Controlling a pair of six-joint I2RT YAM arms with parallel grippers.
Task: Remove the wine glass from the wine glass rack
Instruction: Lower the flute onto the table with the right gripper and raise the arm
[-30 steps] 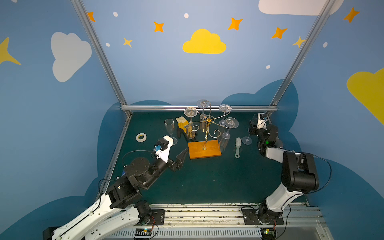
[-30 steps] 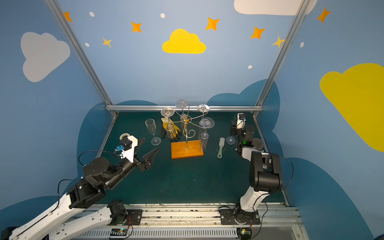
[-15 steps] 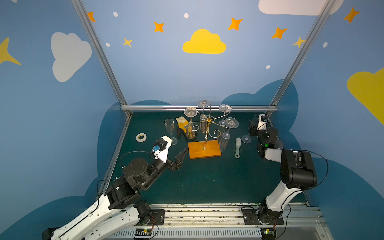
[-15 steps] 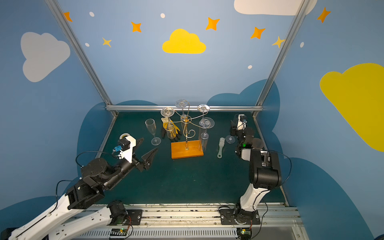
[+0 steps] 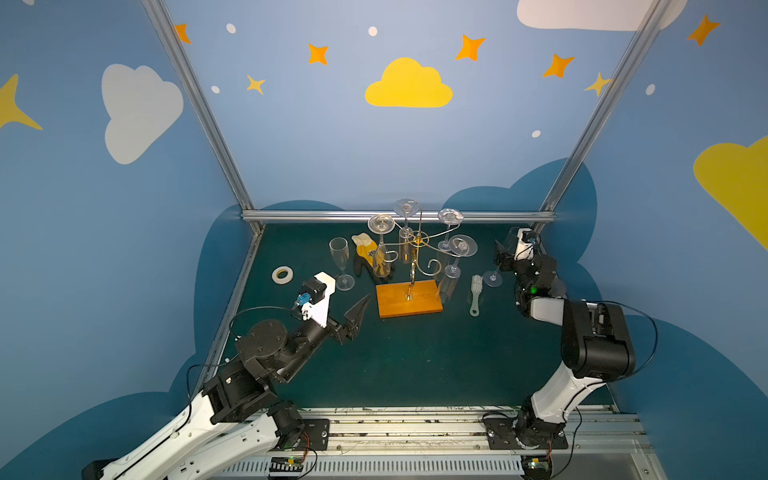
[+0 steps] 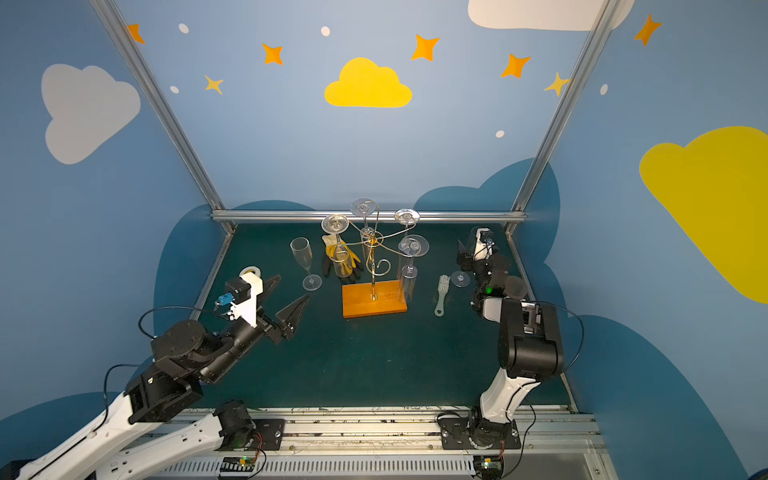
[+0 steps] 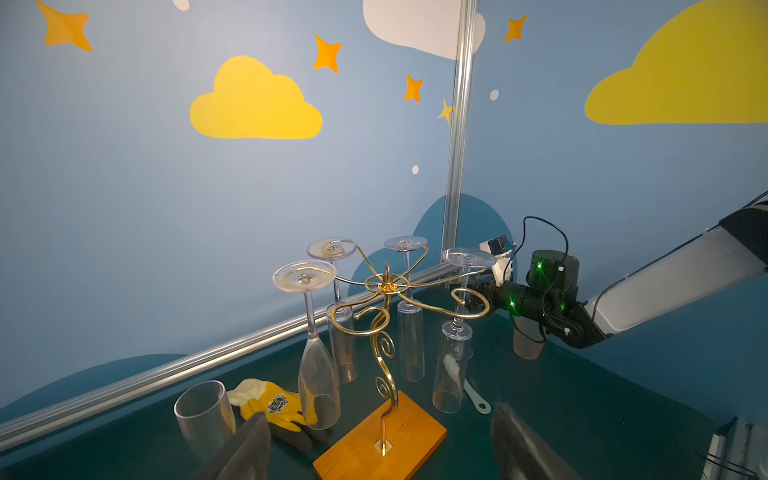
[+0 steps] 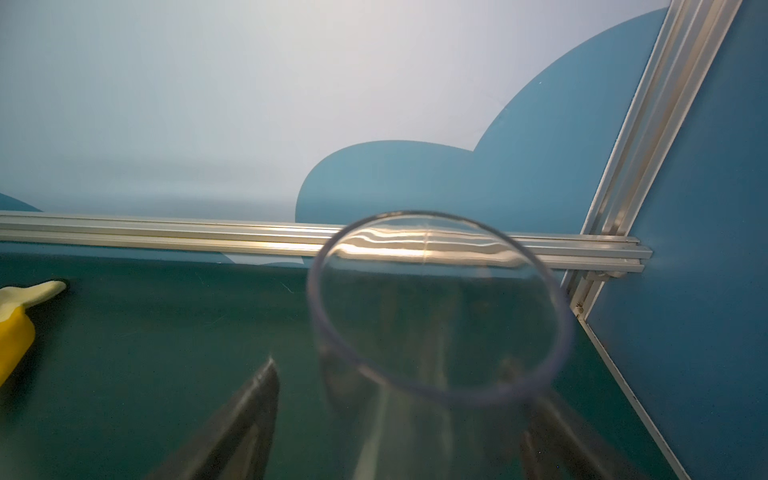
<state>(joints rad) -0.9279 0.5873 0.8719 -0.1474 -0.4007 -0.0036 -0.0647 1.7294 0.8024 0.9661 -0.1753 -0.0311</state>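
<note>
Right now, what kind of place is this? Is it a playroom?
Probably a robot practice booth, not a playroom. The left arm and right arm are mounted on a metal rail, and metal posts frame cloud-painted walls around a green table.

We have spread our right gripper (image 8: 388,363) wider: its fingers (image 8: 245,415) now stand apart on either side of the glass (image 8: 436,299), one clear of it.

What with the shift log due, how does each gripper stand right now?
Left gripper: open, holding nothing.
Right gripper: open, fingers either side of a glass, one finger clear of it.
</note>
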